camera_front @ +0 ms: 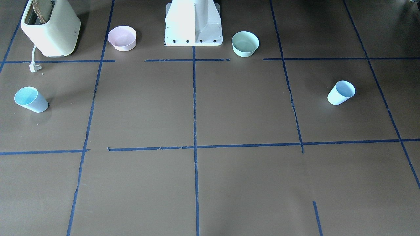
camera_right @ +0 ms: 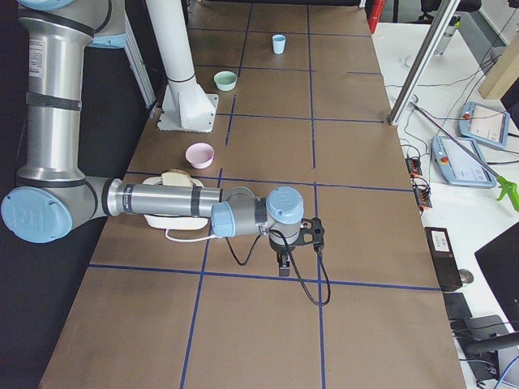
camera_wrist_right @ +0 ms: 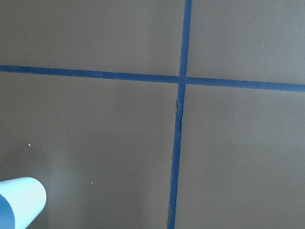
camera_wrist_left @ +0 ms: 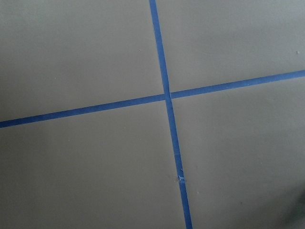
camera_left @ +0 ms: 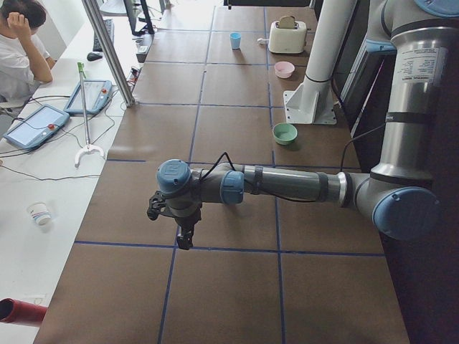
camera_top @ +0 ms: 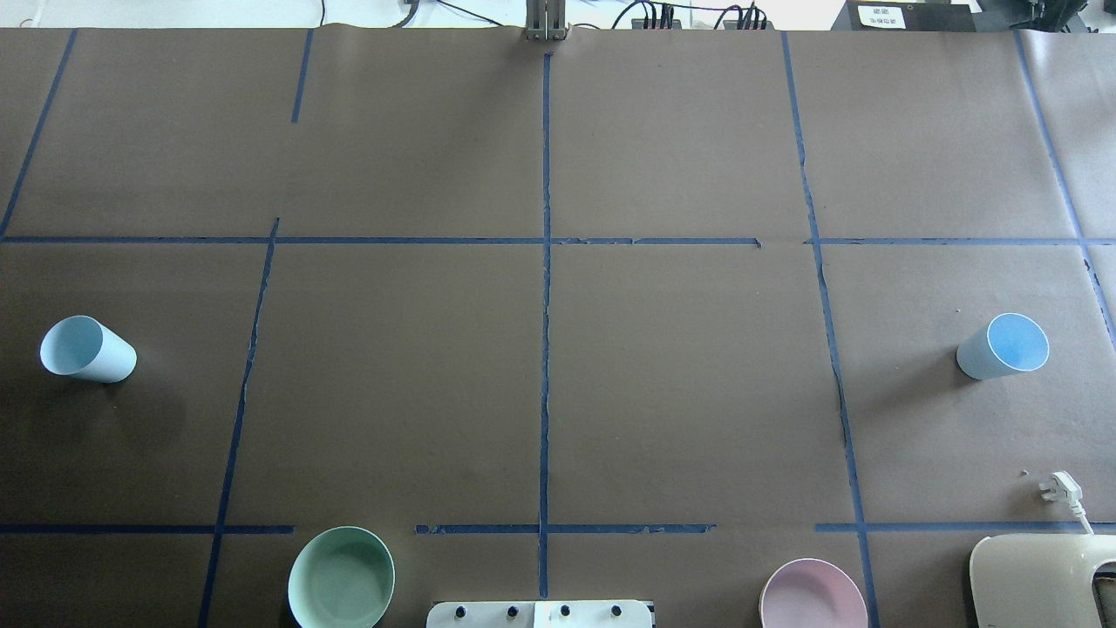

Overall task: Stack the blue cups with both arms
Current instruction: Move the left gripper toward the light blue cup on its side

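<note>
Two pale blue cups stand upright, far apart, on the brown table. One cup (camera_top: 87,350) (camera_front: 341,92) is at the robot's left end and also shows far off in the exterior right view (camera_right: 279,44). The other cup (camera_top: 1003,346) (camera_front: 31,99) is at the right end; it also shows in the exterior left view (camera_left: 235,41), and its rim shows in the right wrist view (camera_wrist_right: 19,201). The left gripper (camera_left: 184,240) and the right gripper (camera_right: 283,263) hang over the table ends, seen only in the side views. I cannot tell if they are open or shut.
A mint-green bowl (camera_top: 341,577) and a pink bowl (camera_top: 813,597) sit near the white pedestal (camera_front: 193,24). A cream toaster (camera_front: 49,28) with its plug (camera_front: 33,68) stands at the robot's right. A person (camera_left: 21,50) sits beside the table.
</note>
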`<control>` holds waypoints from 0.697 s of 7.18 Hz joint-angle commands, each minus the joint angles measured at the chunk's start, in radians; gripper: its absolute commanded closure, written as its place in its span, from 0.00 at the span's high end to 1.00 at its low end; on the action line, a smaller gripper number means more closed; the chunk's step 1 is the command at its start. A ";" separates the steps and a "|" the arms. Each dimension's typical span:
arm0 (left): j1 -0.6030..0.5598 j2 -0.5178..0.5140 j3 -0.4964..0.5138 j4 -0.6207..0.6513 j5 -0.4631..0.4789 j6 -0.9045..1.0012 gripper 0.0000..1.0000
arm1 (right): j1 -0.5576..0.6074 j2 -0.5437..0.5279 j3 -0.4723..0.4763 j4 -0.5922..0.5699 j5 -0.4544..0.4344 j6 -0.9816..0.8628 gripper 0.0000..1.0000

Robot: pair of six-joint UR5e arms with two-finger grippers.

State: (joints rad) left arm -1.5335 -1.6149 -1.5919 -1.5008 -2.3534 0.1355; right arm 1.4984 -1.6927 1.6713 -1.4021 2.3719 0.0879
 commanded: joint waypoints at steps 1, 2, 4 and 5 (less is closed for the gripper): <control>0.074 0.004 -0.011 -0.019 -0.018 -0.002 1.00 | -0.001 0.001 0.001 0.000 0.003 0.001 1.00; 0.140 0.006 -0.011 -0.069 -0.041 -0.060 1.00 | -0.003 0.001 0.002 0.000 0.004 0.003 1.00; 0.281 0.118 -0.049 -0.410 -0.034 -0.333 1.00 | -0.004 0.001 0.005 0.002 0.007 0.001 1.00; 0.327 0.169 -0.049 -0.565 -0.035 -0.513 1.00 | -0.004 0.002 0.005 0.000 0.009 0.001 1.00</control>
State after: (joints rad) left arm -1.2746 -1.5134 -1.6314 -1.8580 -2.3952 -0.1757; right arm 1.4946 -1.6913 1.6758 -1.4014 2.3787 0.0895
